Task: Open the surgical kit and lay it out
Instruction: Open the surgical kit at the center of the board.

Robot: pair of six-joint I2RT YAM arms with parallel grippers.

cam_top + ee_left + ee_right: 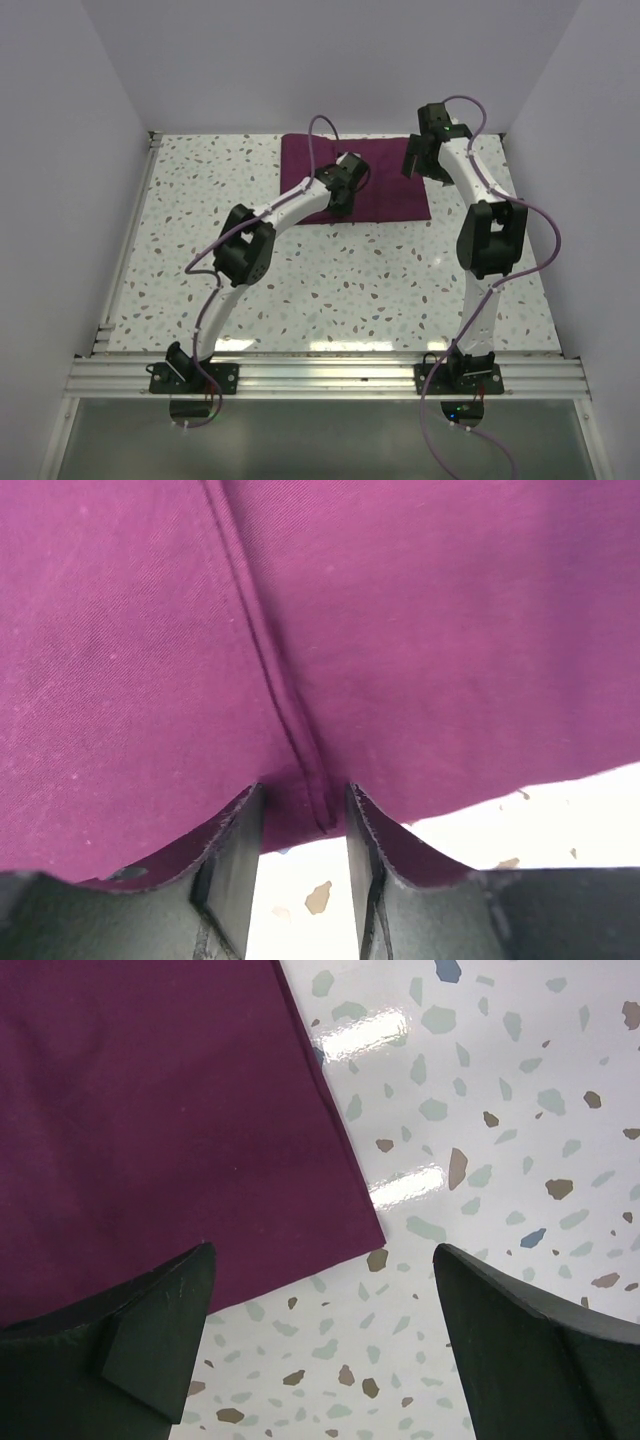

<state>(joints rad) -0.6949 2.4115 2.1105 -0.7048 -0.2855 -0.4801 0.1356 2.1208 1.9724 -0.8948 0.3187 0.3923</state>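
Observation:
The surgical kit [385, 195] shows as a flat dark purple cloth wrap at the far middle of the table. My left gripper [341, 200] is low over its near part. In the left wrist view the left gripper [305, 800] has its jaws a little apart at the cloth's near edge. The end of a stitched hem [290, 710] lies between the tips without being pinched. My right gripper [413, 163] hangs at the wrap's right side. In the right wrist view the right gripper [322, 1250] is wide open just off a corner of the cloth [150, 1130], touching nothing.
The speckled white table [350, 290] is boxed in by pale walls at the left, back and right. A metal rail [320, 375] with both arm bases runs along the near edge. Purple cables loop over both arms.

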